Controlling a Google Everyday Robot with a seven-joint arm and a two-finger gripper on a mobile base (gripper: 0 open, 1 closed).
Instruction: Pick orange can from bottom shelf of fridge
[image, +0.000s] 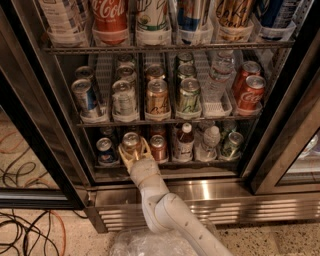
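Bottom shelf (172, 163) of the fridge (225, 191): one row of drinks along its near edge.
From left to right stand a blue can (104, 150), the orange can (131, 140) with the gripper (133, 148) at it, a red can (158, 148), a white-capped bottle (185, 142) of dark drink, a white-capped bottle (209, 143) and a green can (232, 144).
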